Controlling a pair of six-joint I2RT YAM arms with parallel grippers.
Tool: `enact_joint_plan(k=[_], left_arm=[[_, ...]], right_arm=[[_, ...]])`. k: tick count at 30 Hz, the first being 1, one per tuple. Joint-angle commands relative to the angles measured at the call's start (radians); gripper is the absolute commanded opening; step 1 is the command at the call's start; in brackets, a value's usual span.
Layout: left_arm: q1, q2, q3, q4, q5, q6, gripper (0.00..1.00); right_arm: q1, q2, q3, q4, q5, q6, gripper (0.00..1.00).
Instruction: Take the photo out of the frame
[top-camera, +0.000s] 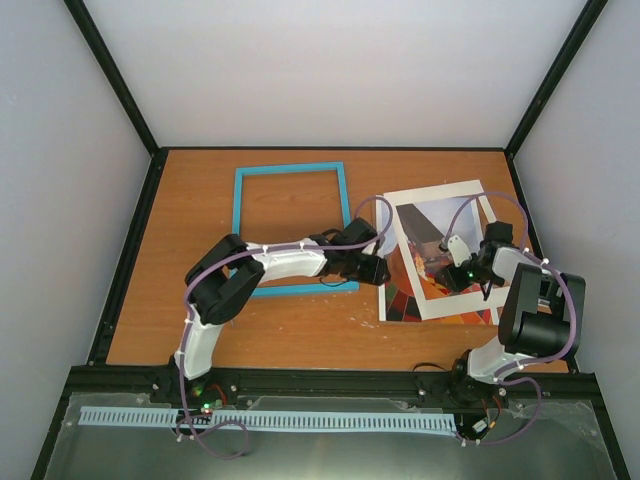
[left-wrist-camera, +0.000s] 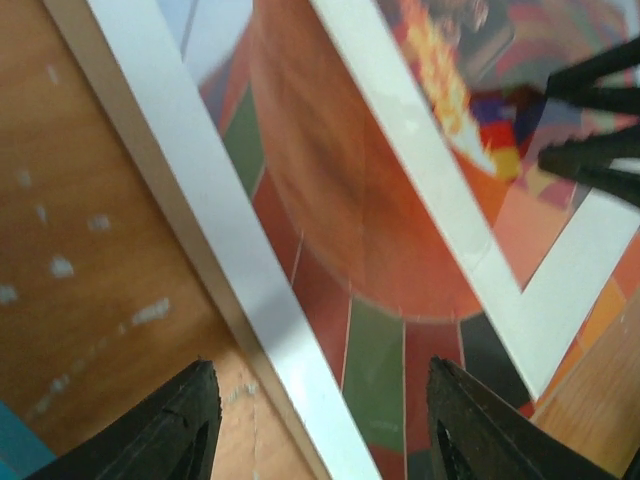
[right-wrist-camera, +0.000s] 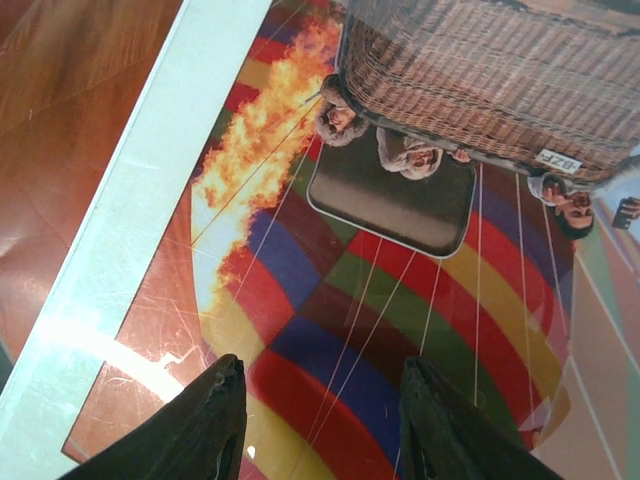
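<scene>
The light-blue frame (top-camera: 290, 169) lies flat at the middle left of the table, with bare wood showing through its opening. To its right lies the photo (top-camera: 425, 225), a balloon print with a white margin (right-wrist-camera: 400, 300). It sticks out at the near left (left-wrist-camera: 375, 370) from under a loose white frame lying on it. My left gripper (top-camera: 383, 268) is open low over the photo's left edge (left-wrist-camera: 325, 430), one finger above wood, the other above the print. My right gripper (top-camera: 448, 272) hovers over the checkered part of the photo (right-wrist-camera: 320, 420), open with nothing between its fingers.
The wooden table (top-camera: 200, 200) is bounded by a black rail, with grey walls behind and at both sides. The right gripper's fingertips (left-wrist-camera: 590, 120) show in the left wrist view, close above the photo. The two grippers are near each other.
</scene>
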Motion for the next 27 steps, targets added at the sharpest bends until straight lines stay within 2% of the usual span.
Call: enact_joint_plan(k=[1, 6, 12, 19, 27], left_arm=[[-0.04, -0.045, -0.046, -0.029, 0.065, -0.026, 0.56], [-0.095, -0.079, -0.1, -0.068, 0.08, -0.057, 0.54], [-0.128, -0.1, -0.15, -0.039, 0.144, -0.098, 0.54], [-0.134, -0.081, -0.139, -0.031, 0.158, -0.096, 0.53], [-0.135, -0.036, -0.08, -0.028, 0.178, -0.084, 0.53]], right_arm=[[0.005, 0.025, -0.05, -0.046, 0.028, -0.036, 0.43], [0.005, 0.013, -0.064, -0.034, 0.027, -0.043, 0.43], [0.005, -0.034, -0.112, 0.02, 0.054, -0.035, 0.43], [0.006, -0.12, -0.205, 0.135, 0.089, -0.031, 0.43], [0.006, -0.122, -0.209, 0.138, 0.091, -0.031, 0.45]])
